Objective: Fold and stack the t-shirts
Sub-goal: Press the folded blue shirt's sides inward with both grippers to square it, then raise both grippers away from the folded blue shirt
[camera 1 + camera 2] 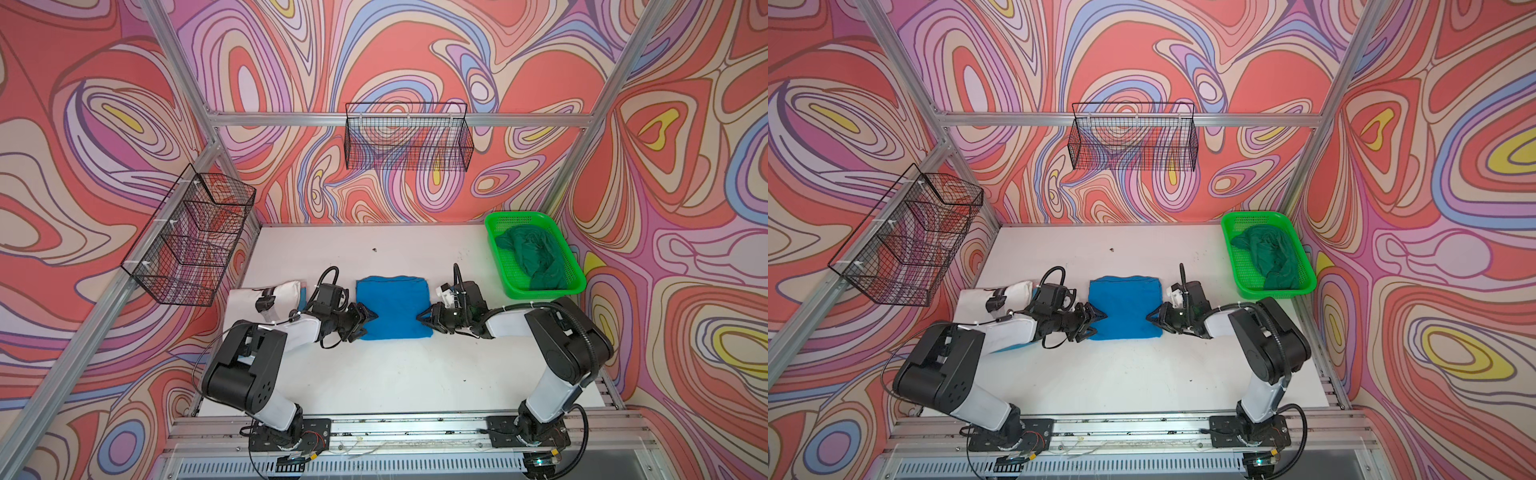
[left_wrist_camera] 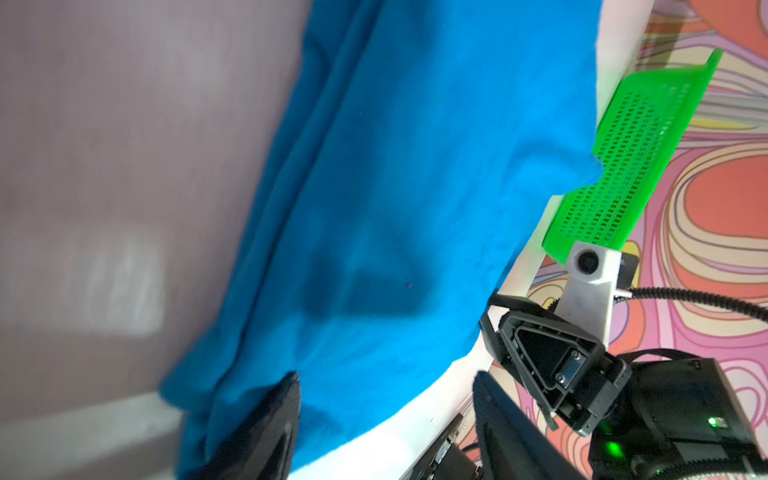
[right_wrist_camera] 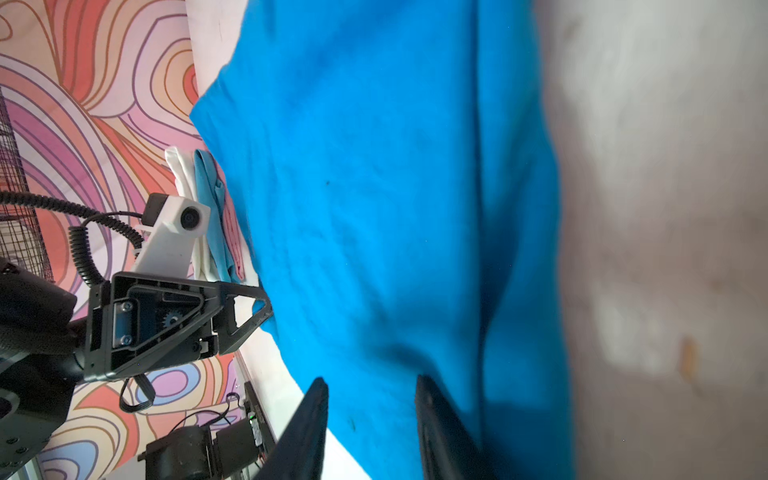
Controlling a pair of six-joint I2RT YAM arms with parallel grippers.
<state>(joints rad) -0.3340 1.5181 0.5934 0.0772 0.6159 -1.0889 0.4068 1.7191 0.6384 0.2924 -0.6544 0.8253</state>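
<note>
**A:** Where is your bright blue t-shirt (image 1: 392, 305) (image 1: 1125, 307)?

**B:** It lies folded to a rough square, flat on the white table (image 1: 374, 374). Your left gripper (image 1: 371, 320) is at its left edge and your right gripper (image 1: 422, 320) at its right edge.

**A:** Is either one clamped?

**B:** No. Your left jaws stand wide apart, one finger over cloth and one over bare table. Your right jaws are apart but narrower, with flat cloth showing between them.

**A:** And your other shirts?

**B:** The white t-shirt (image 1: 245, 297) rests on the lighter blue t-shirt (image 3: 208, 199) at the table's left edge, partly hidden by your left arm (image 1: 249, 365). The dark green t-shirt (image 1: 534, 257) lies crumpled in the green mesh basket (image 1: 540, 291).
</note>
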